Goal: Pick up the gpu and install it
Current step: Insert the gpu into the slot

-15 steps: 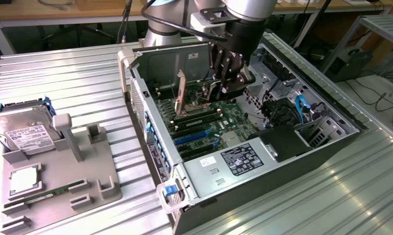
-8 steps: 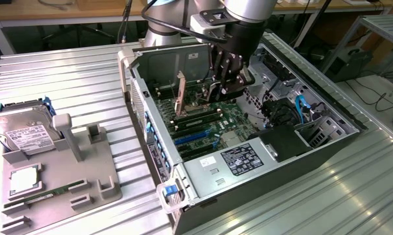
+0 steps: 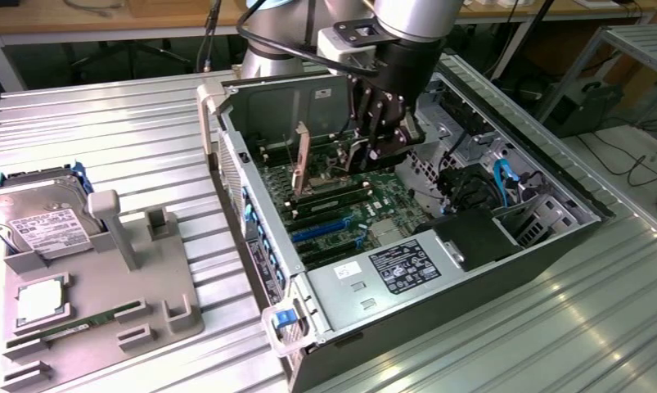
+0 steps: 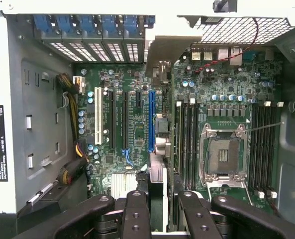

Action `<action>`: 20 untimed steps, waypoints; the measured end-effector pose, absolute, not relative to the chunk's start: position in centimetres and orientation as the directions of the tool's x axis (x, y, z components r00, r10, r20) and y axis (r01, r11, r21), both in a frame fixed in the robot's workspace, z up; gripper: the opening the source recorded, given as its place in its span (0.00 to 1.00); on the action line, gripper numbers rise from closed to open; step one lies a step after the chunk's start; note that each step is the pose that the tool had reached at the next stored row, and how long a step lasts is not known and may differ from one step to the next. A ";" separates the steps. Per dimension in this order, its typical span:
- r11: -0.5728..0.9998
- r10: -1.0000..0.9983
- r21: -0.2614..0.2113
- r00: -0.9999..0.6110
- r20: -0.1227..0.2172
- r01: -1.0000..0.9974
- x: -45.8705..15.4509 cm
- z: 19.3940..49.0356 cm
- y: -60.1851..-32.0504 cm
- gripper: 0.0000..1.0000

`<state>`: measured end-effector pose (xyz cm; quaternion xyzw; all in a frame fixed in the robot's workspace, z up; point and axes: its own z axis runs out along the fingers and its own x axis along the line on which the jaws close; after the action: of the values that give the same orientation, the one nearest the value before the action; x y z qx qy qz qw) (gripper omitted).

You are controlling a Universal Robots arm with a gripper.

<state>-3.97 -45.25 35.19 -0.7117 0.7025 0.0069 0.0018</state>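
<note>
Gripper [image 3: 374, 147] is down inside the open PC case [image 3: 546, 246], clamped on the gpu [image 3: 302, 168], which stands on edge over the motherboard [image 3: 356, 209]. Tight there: case rear wall [image 3: 279, 102] at 11 o'clock of it, memory sticks [image 3: 328, 195] just beside at 6, blue-cabled drive bay [image 3: 503, 192] at 3. PSU block [image 3: 399, 266] fills 5 o'clock. Outside, at 8 o'clock, the parts tray [image 3: 142, 286] with hard drive [image 3: 44, 221]; ribbed table [image 3: 110, 131] at 9–10 is passable.
</note>
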 end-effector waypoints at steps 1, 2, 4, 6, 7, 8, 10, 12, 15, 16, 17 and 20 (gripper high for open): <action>-0.013 -1.000 0.007 0.013 -0.012 -1.000 -4.0 35.2 -45.2 0.27; -0.013 -1.000 0.007 0.013 -0.012 -1.000 -4.0 35.1 -45.2 0.27; -0.013 -1.000 0.007 0.013 -0.012 -1.000 -4.0 35.0 -45.3 0.27; -0.013 -1.000 0.007 0.013 -0.013 -1.000 -4.0 34.9 -45.3 0.27; -0.013 -1.000 0.007 0.013 -0.012 -1.000 -4.0 34.9 -45.3 0.27; -0.013 -1.000 0.007 0.013 -0.012 -1.000 -4.0 34.9 -45.3 0.27; -0.013 -1.000 0.007 0.013 -0.012 -1.000 -4.0 34.8 -45.3 0.27; -0.013 -1.000 0.007 0.013 -0.012 -1.000 -4.0 34.7 -45.3 0.27; -0.013 -1.000 0.007 0.013 -0.012 -1.000 -4.0 34.4 -45.3 0.27; -0.013 -1.000 0.007 0.013 -0.012 -1.000 -4.0 34.4 -45.3 0.27; -0.013 -1.000 0.007 0.013 -0.012 -1.000 -4.0 34.2 -45.3 0.27; -0.013 -1.000 0.007 0.013 -0.012 -1.000 -4.0 34.1 -45.3 0.27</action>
<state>-3.98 -45.27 34.06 -0.7117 0.7025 0.0068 0.0017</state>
